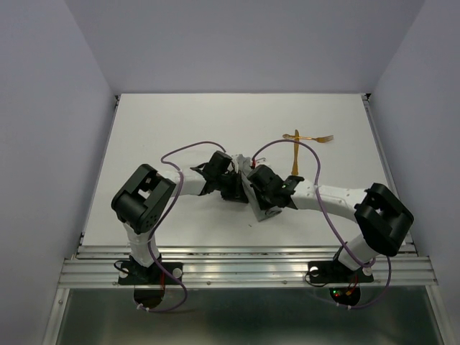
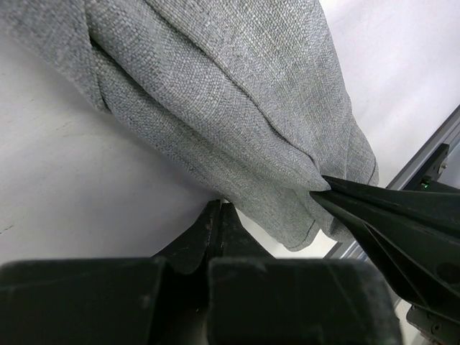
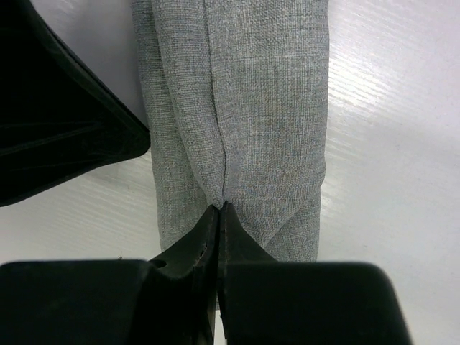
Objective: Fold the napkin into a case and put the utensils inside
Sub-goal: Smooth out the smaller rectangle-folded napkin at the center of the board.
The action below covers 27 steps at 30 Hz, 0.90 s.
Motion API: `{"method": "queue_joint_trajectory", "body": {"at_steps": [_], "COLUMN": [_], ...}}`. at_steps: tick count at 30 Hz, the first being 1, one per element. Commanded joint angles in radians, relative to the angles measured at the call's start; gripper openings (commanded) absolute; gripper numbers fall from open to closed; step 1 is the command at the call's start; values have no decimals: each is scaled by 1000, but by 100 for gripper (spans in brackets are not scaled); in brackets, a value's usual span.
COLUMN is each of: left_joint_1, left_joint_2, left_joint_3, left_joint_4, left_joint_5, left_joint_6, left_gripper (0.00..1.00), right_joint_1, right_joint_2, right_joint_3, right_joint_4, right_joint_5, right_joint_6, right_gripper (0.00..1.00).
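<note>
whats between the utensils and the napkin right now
In the top view, going from the utensils: bare table crossed by a purple cable, then the right gripper, which pinches the napkin.

Napkin [image 1: 262, 213] largely covered in top view; utensils [image 1: 295, 152] too small for detail.

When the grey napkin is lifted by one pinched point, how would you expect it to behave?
Probably floppy: the napkin bunches into soft folds where the right gripper pinches it. Likely light, since its folded edges look thin. Its coarse weave should resist slipping.
</note>
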State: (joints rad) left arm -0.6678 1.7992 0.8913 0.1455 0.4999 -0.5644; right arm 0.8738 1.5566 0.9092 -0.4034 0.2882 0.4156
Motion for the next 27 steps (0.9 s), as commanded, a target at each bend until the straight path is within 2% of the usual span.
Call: {"method": "queue_joint_trajectory", "body": {"at_steps": [1,16,27], "left_joint_1": [-10,-21,-21], "left_joint_2": [8,11,0], "left_joint_3": [-20,-31,-35], "left_joint_4": [34,60,63], "left_joint_5": [12,15,6], "left_joint_6": [-6,-22,-25], "left_gripper": [0,0,0], "right_joint_1": [17,45,63], "right_joint_2": [-41,-4,49], "right_joint_3": [51,92,45], "right_joint_4": [-2,3,57], "right_joint_5": [12,-32,-69], "right_joint_6": [9,29,64], "right_gripper": [1,1,1]}}
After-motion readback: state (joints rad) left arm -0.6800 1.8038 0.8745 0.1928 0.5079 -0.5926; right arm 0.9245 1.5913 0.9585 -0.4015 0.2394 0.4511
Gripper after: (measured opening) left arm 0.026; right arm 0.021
